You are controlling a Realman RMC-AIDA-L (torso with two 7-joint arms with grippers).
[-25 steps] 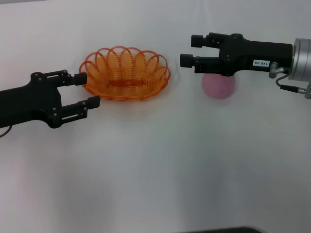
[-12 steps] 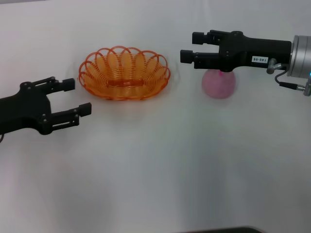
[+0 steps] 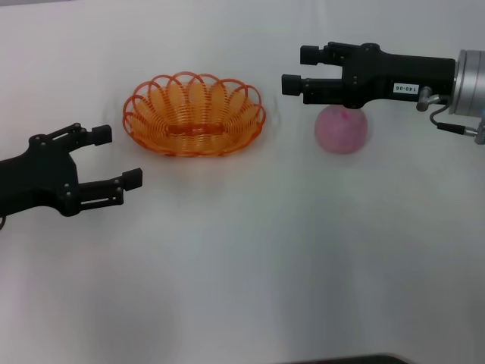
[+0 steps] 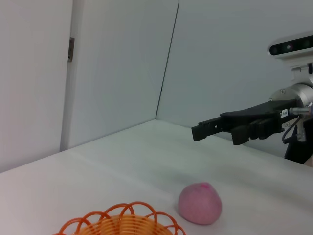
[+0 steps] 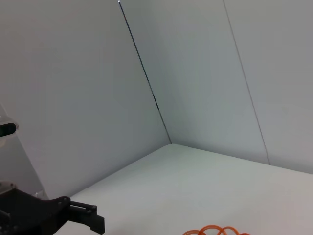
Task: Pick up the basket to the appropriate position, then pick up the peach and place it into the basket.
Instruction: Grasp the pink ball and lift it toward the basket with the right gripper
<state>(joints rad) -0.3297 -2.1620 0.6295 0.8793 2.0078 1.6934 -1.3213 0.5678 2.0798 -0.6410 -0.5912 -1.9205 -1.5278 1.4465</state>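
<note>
The orange wire basket point(image 3: 195, 114) sits on the white table, left of centre. Its rim shows in the left wrist view point(image 4: 122, 223) and barely in the right wrist view point(image 5: 215, 230). The pink peach point(image 3: 343, 129) rests on the table to the basket's right, also in the left wrist view point(image 4: 199, 203). My left gripper point(image 3: 116, 157) is open and empty, apart from the basket, at its near-left side. My right gripper point(image 3: 300, 70) is open and empty, held above the peach, fingers pointing toward the basket; it also shows in the left wrist view point(image 4: 215, 129).
The white table point(image 3: 250, 258) stretches bare toward the near edge. Pale walls stand behind the table in both wrist views. The left gripper shows far off in the right wrist view point(image 5: 83, 218).
My left gripper has let go of the basket's left rim and drawn back to the left. The basket stays put. The right gripper has shifted slightly above the peach.
</note>
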